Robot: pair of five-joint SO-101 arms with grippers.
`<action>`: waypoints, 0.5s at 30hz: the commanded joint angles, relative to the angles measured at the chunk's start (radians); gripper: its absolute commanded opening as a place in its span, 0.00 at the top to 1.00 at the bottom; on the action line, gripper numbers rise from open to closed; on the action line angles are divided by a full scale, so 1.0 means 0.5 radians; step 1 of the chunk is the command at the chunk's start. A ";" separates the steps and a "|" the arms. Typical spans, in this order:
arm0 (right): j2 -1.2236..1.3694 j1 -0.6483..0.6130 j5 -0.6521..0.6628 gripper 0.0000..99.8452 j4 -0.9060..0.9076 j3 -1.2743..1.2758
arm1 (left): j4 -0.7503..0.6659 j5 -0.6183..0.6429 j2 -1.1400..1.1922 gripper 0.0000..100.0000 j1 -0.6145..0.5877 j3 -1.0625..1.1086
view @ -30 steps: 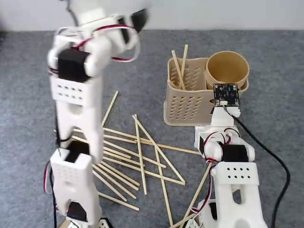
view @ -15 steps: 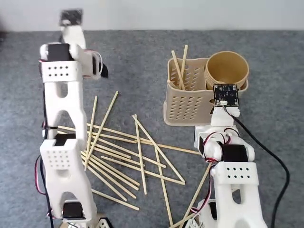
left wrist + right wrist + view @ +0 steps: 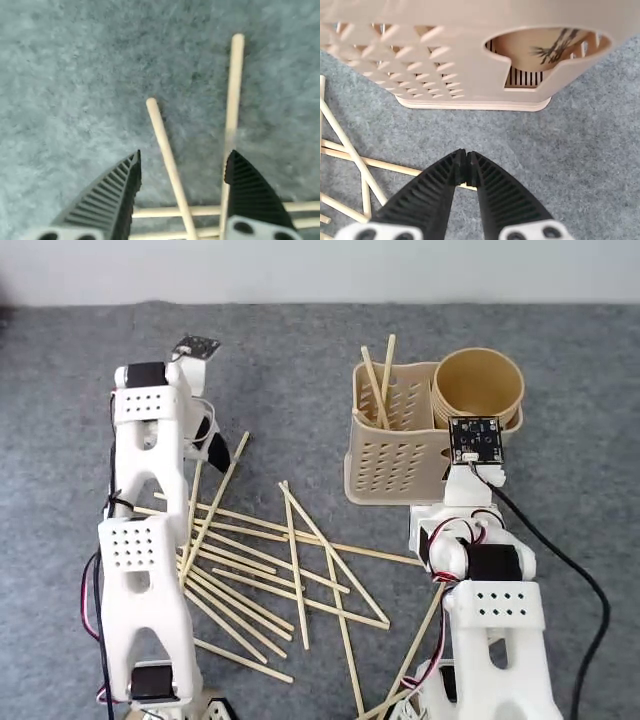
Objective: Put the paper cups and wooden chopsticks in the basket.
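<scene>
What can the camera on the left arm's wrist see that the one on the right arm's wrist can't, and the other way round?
Left wrist view: the left tool is open over the ends of two chopsticks. Right wrist view: the right tool is shut and faces the basket, with a cup visible through the basket's cutout. Both: loose chopsticks lying on the grey carpet.

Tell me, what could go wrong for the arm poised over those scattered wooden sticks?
The open left gripper straddles two thin wooden chopsticks, so it may pinch both or grip one askew. They cross others in the tangled pile of wooden chopsticks; lifting one could drag neighbours along.
</scene>
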 commanded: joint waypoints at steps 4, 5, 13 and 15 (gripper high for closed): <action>-0.038 0.008 -0.018 0.99 -0.048 -0.009 | 0.049 -0.074 -0.037 0.61 -0.068 -0.044; -0.038 0.008 -0.018 0.99 -0.048 -0.009 | 0.077 -0.074 -0.034 0.59 -0.071 -0.075; -0.038 0.008 -0.018 0.99 -0.051 -0.009 | 0.077 -0.061 -0.009 0.58 -0.086 -0.097; -0.038 0.008 -0.018 0.99 -0.051 -0.009 | 0.074 -0.061 0.000 0.58 -0.086 -0.081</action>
